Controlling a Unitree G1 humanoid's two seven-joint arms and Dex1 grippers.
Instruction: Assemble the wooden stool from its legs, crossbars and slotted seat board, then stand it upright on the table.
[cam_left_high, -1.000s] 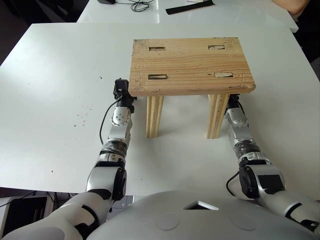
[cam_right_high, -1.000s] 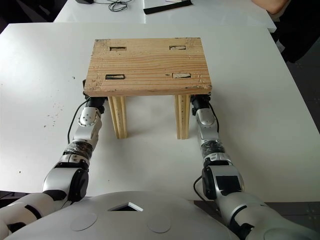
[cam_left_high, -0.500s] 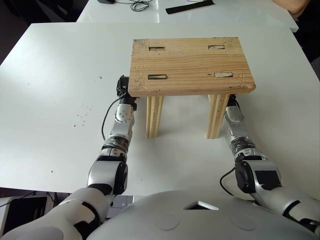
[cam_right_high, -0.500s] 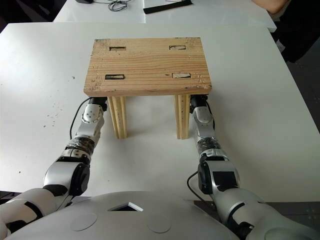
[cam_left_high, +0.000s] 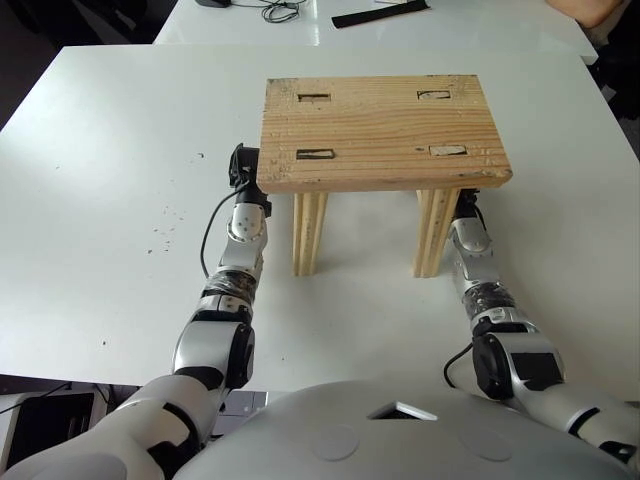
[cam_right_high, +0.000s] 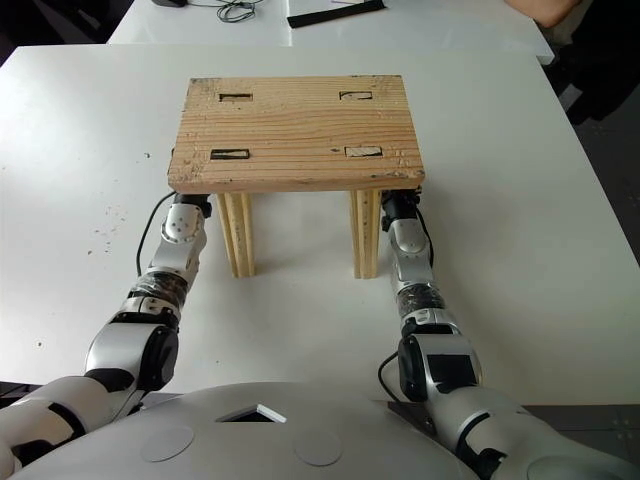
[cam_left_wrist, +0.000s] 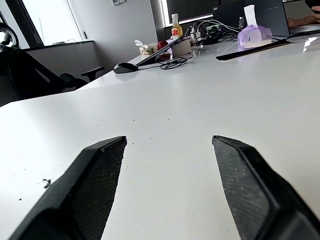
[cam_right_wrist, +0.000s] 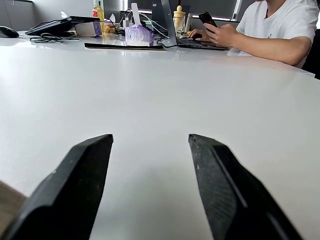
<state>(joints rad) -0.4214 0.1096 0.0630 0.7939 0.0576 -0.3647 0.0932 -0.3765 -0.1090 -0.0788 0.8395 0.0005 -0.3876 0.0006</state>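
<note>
The stool (cam_left_high: 380, 170) stands upright on the white surface (cam_left_high: 120, 150). Its seat board (cam_left_high: 385, 125) lies flat on top, and the two near legs (cam_left_high: 308, 232) are planted on the surface under it. The four slots (cam_left_high: 315, 154) in the board show on its upper face. The far legs and the crossbars are hidden beneath the seat, so I cannot tell how well they are seated.

My left hand (cam_left_wrist: 169, 145) is spread wide and grips nothing. It sits low over bare surface, tucked just under the left end of the seat. My right hand (cam_right_wrist: 150, 140) is likewise spread and holds nothing, low under the right end, just beside the right near leg.

From how things lie, I judge the task is all but finished: the stool is built and on its feet. What seems left is to draw both arms clear without nudging it. A few wood crumbs (cam_left_high: 160, 232) lie on the surface off to my left.
</note>
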